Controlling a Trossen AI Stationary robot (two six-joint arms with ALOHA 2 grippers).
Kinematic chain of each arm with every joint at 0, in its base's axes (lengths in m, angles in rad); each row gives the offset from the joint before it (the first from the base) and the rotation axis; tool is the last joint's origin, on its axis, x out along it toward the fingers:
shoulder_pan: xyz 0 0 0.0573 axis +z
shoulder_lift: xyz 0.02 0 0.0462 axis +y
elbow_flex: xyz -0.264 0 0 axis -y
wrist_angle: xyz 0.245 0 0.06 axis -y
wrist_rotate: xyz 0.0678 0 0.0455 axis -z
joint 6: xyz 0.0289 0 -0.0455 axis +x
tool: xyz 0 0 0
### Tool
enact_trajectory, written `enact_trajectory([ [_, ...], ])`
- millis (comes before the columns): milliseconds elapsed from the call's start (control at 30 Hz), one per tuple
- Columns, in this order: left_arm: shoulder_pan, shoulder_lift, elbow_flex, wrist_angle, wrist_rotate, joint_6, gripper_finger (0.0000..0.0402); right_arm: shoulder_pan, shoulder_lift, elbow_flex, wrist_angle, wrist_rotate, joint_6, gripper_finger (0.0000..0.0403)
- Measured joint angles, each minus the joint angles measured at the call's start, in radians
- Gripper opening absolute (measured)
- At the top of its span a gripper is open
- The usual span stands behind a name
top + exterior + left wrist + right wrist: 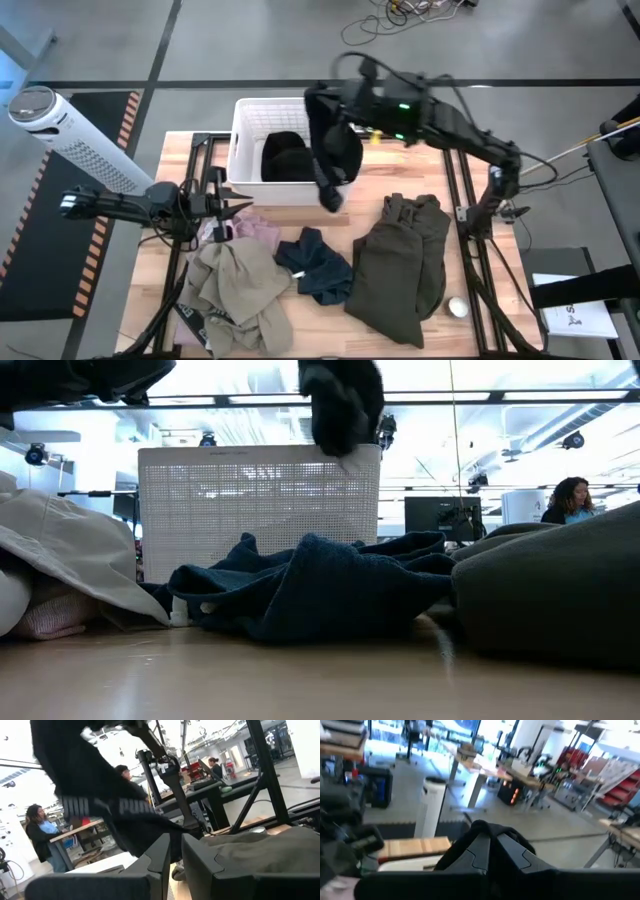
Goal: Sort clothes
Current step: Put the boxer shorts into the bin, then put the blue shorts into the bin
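The right gripper point(322, 100), above the centre of the high view, is clamped on a black garment point(334, 150) that hangs over the right edge of the white bin point(244, 120), where another black piece point(285, 157) lies inside. The left gripper point(238, 200) waits at centre left, fingers nearly together and empty. Lower down lie a tan garment point(238, 285), a pink shirt point(260, 230), a teal garment point(318, 265) and an olive garment point(400, 265).

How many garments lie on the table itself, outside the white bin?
4: pale pink garment near the left gripper, khaki-tan garment in front, dark teal-blue garment in the middle, dark olive garment right. More may hide underneath.
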Motion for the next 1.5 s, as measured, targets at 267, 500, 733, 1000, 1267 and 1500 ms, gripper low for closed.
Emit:
enact_trajectory([
  [267,0.0,0.048,0.022,0.005,0.0,0.023,0.0036,-0.109,0.196,0.103,0.014,-0.096,-0.008,0.0],
  [500,0.0,0.07,0.022,0.018,0.0,0.048,0.0036,-0.178,0.255,0.108,0.225,-0.11,-0.066,0.0],
  [733,0.0,0.074,0.022,0.025,0.0,0.051,0.0036,-0.229,0.254,0.109,0.23,-0.096,-0.058,0.0],
  [1000,0.0,0.079,0.022,0.028,0.0,0.053,0.0036,-0.237,0.251,0.11,0.028,-0.095,-0.029,0.0006],
  [1267,0.0,0.086,0.022,0.033,-0.001,0.052,0.0036,-0.261,0.251,0.108,-0.24,-0.02,0.107,0.0096],
  [1500,0.0,0.107,0.022,0.051,-0.002,0.052,0.0036,-0.312,0.252,0.107,-0.494,-0.022,0.235,0.0175],
])
